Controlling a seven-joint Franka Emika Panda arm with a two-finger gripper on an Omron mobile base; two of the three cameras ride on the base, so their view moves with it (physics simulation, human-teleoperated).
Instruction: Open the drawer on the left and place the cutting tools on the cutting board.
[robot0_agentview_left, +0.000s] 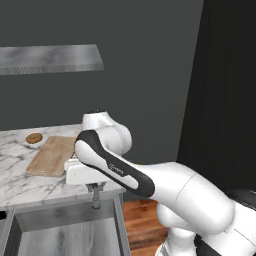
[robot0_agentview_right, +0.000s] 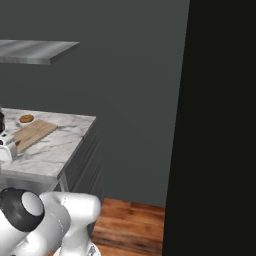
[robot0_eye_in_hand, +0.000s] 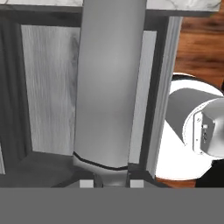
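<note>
One drawer pulled open, claw closed on a long grey piece.

At the front edge of the marble counter (robot0_agentview_left: 20, 180), near its right corner, the gripper (robot0_agentview_left: 95, 196) hangs pointing down over the back of the open drawer (robot0_agentview_left: 65, 237), whose pale grey inside is bare where it shows. In the hand view the gripper (robot0_eye_in_hand: 112, 183) has its jaws drawn nearly together around a smooth grey long piece (robot0_eye_in_hand: 109, 83) that runs away from the tips over the drawer (robot0_eye_in_hand: 48, 87); I cannot tell what that piece is. The cutting board (robot0_agentview_left: 50, 155) lies flat on the counter behind the hand, towards the right edge, with nothing on its visible top. A small round brown pastry (robot0_agentview_left: 34, 138) sits just beside the board's far left corner.
</note>
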